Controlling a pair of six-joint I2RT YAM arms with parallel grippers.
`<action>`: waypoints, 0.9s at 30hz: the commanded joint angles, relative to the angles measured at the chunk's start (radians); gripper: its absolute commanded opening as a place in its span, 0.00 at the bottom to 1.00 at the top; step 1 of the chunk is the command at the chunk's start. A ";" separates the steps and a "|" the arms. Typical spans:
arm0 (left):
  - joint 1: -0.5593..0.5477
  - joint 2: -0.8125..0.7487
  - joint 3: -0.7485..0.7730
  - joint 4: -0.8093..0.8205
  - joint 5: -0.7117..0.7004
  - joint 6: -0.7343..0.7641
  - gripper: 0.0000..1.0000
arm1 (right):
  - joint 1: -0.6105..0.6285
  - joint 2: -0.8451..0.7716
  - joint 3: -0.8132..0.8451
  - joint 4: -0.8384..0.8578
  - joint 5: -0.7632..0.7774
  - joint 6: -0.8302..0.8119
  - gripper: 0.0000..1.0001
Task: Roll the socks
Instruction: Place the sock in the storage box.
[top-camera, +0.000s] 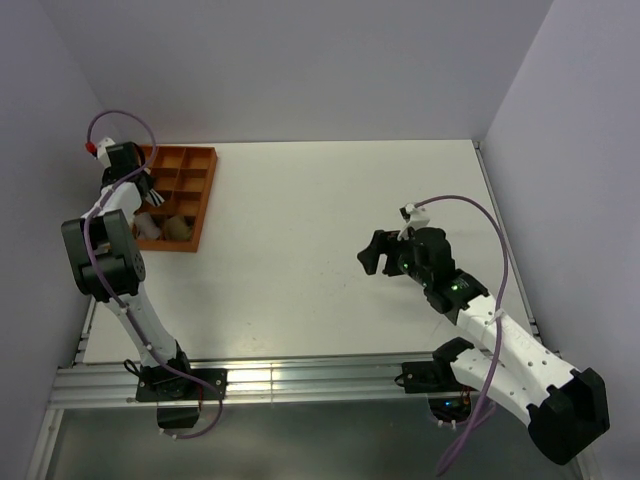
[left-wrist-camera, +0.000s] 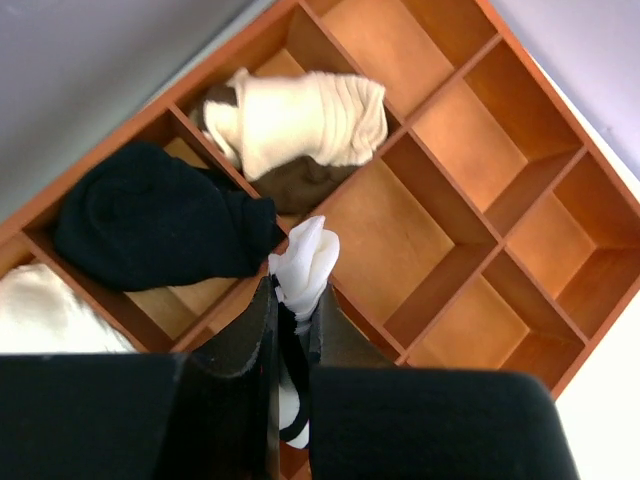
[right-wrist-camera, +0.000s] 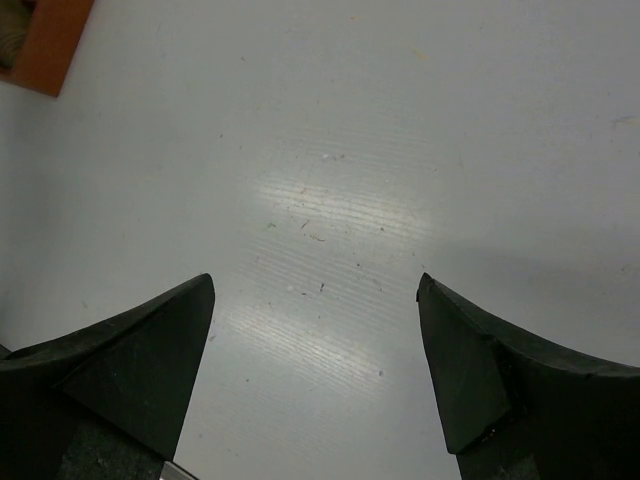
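Note:
My left gripper (left-wrist-camera: 294, 297) is shut on a short white sock (left-wrist-camera: 306, 254) with a dark stripe and holds it above the orange divided tray (left-wrist-camera: 470, 150). In the top view the left gripper (top-camera: 150, 192) hangs over the tray's left side (top-camera: 205, 200), with the striped sock (top-camera: 155, 196) showing at its tip. A brown piece of fabric (left-wrist-camera: 300, 187) lies in a compartment under a cream bundle; I cannot tell if it is the tan-brown sock. The grey sock is out of view. My right gripper (right-wrist-camera: 315, 300) is open and empty over bare table, mid-right in the top view (top-camera: 375, 252).
In the tray lie a black bundle (left-wrist-camera: 150, 225), a cream ribbed bundle (left-wrist-camera: 305, 115) and a white bundle (left-wrist-camera: 40, 310) at the left edge. Several compartments to the right are empty (left-wrist-camera: 395, 235). The tray stands at the table's far left (top-camera: 300, 260).

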 joint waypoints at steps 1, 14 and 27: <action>-0.002 0.005 -0.019 0.037 0.041 0.017 0.00 | -0.005 0.007 0.017 0.038 -0.003 -0.025 0.89; -0.002 0.095 0.068 -0.180 0.055 0.023 0.01 | -0.005 -0.016 -0.006 0.060 -0.008 -0.029 0.88; 0.018 0.285 0.269 -0.369 0.140 0.041 0.01 | -0.005 -0.022 -0.017 0.067 -0.012 -0.034 0.88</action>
